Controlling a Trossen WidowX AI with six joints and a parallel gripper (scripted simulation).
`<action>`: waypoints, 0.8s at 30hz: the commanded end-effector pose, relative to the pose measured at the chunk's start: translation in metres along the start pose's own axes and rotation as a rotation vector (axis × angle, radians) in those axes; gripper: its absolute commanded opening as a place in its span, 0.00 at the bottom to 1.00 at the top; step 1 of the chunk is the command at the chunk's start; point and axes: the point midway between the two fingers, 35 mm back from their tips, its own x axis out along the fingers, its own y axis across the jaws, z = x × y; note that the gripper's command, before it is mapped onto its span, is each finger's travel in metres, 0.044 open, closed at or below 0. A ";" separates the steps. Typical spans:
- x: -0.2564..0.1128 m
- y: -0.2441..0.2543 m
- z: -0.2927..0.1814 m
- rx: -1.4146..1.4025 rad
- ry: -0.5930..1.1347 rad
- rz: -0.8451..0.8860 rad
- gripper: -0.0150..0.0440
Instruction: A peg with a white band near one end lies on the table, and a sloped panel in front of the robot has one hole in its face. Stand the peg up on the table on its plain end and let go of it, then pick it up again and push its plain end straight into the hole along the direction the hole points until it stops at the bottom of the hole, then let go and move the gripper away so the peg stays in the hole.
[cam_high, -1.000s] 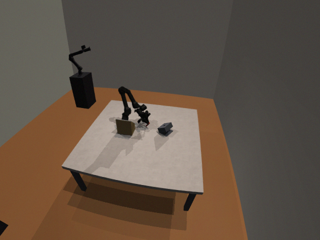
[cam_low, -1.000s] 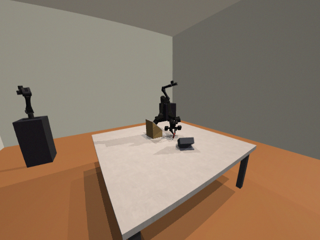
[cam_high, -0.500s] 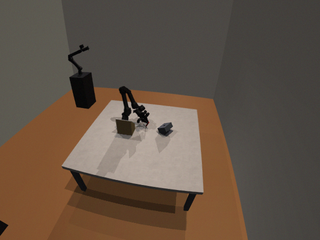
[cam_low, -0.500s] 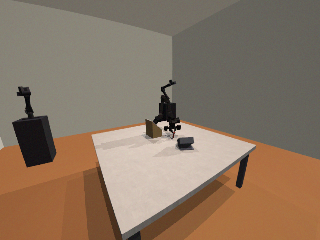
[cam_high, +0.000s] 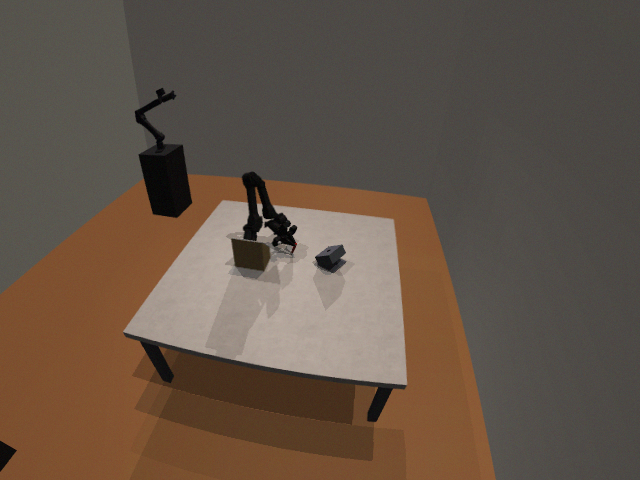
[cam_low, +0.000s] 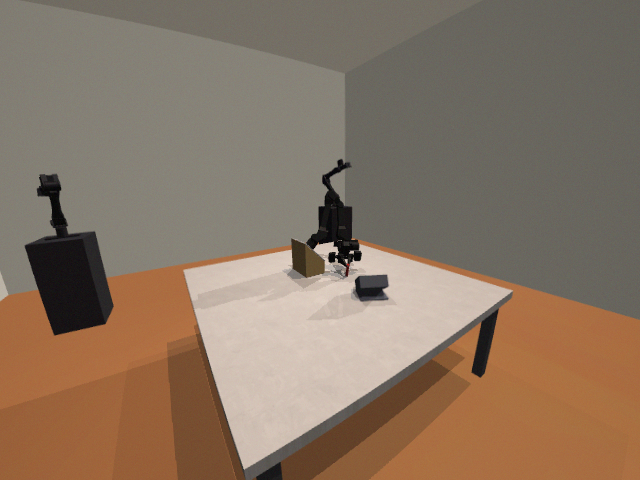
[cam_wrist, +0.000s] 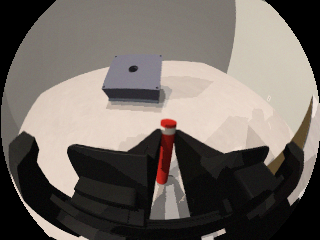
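My gripper (cam_high: 295, 244) (cam_low: 347, 264) (cam_wrist: 169, 133) is shut on the red peg (cam_high: 294, 249) (cam_low: 346, 270) (cam_wrist: 165, 157), gripping it near the end with the white band (cam_wrist: 168, 130). The peg is nearly upright, leaning slightly in the top view, with its banded end up and its plain end down, close to the table. Whether the plain end touches the table I cannot tell. The blue-grey sloped panel (cam_high: 334, 254) (cam_low: 371, 285) (cam_wrist: 145, 77) stands apart from the peg, ahead of the gripper in the wrist view. Its dark hole (cam_wrist: 133, 68) shows in the sloped face.
A brown wedge-shaped block (cam_high: 250, 254) (cam_low: 304, 260) stands beside the arm and shows at the right edge of the wrist view. The pale table (cam_high: 320, 330) (cam_low: 289, 361) carries the arm, block and panel. Other arms on dark pedestals (cam_high: 166, 180) (cam_low: 72, 284) stand off the table.
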 end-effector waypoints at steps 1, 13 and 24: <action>-0.002 0.000 -0.001 -0.001 -0.033 -0.002 0.34; -0.009 -0.001 -0.006 -0.001 -0.137 -0.003 0.34; -0.013 -0.001 -0.008 -0.001 -0.174 -0.003 0.34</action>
